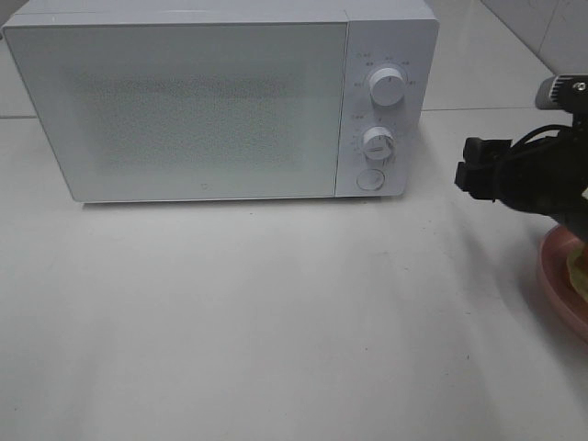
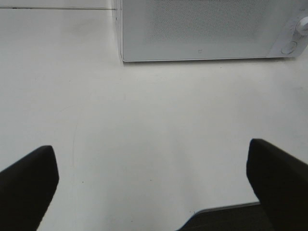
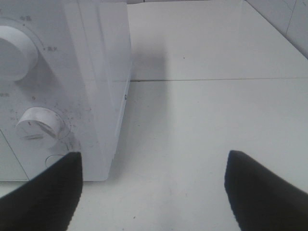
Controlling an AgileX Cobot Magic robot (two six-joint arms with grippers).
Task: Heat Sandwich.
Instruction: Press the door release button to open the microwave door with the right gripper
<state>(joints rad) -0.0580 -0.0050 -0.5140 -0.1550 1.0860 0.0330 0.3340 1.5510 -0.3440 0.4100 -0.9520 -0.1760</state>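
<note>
The white microwave stands at the back of the table with its door closed; it also shows in the left wrist view and the right wrist view. My right gripper hovers open and empty to the right of the microwave's control panel, with nothing between its fingers. Under that arm, at the right edge, lies a pink plate. A pale tan bit of the sandwich shows on it, mostly hidden by the arm. My left gripper is open over bare table in front of the microwave and is out of the exterior view.
The control panel has an upper knob, a lower knob and a round button. White tabletop stretches in front of the microwave. A tiled wall runs behind at the far right.
</note>
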